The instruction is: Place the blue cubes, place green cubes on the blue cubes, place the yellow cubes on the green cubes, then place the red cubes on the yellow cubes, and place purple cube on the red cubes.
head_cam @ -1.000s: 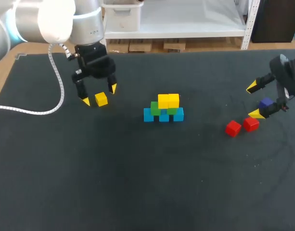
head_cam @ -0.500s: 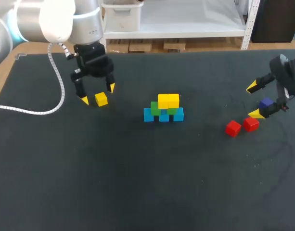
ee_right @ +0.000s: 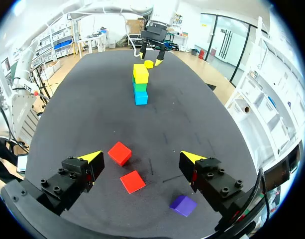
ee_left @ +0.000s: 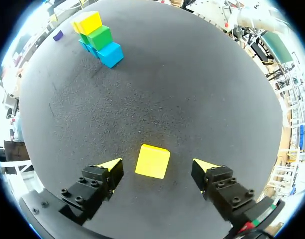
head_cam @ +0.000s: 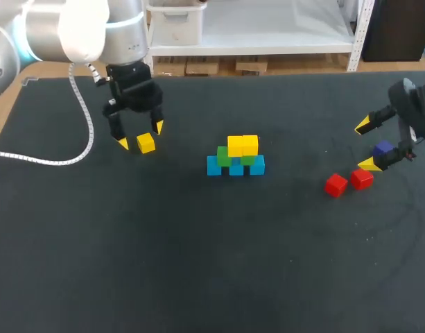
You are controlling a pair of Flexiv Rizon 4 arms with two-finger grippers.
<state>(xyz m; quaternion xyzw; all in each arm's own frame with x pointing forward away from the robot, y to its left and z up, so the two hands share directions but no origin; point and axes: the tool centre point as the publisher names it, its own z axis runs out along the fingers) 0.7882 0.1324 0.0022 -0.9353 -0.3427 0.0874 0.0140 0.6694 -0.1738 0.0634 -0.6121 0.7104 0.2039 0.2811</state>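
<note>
A lone yellow cube (head_cam: pixel 145 143) (ee_left: pixel 152 161) lies on the dark table at the left. My left gripper (head_cam: pixel 139 134) (ee_left: pixel 158 166) stands over it, open, a finger on each side with a gap at both. In the middle stands a stack (head_cam: pixel 236 157) (ee_left: pixel 97 35): three blue cubes below, two green on them, two yellow on top. At the right lie two red cubes (head_cam: pixel 335 184) (head_cam: pixel 361 179) and a purple cube (head_cam: pixel 383 148). My right gripper (head_cam: pixel 366 144) (ee_right: pixel 142 158) hangs open over them; the red cubes (ee_right: pixel 120 153) (ee_right: pixel 133 181) lie between its fingers, the purple cube (ee_right: pixel 183 205) closer in, beside one finger.
A white cable (head_cam: pixel 73 118) hangs from my left arm and trails over the table's left part. The dark table surface (head_cam: pixel 198 263) stretches wide in front of the stack.
My left gripper has shifted slightly at the lone yellow cube and its fingers have drawn a little closer together. The right arm and all cubes have kept still.
</note>
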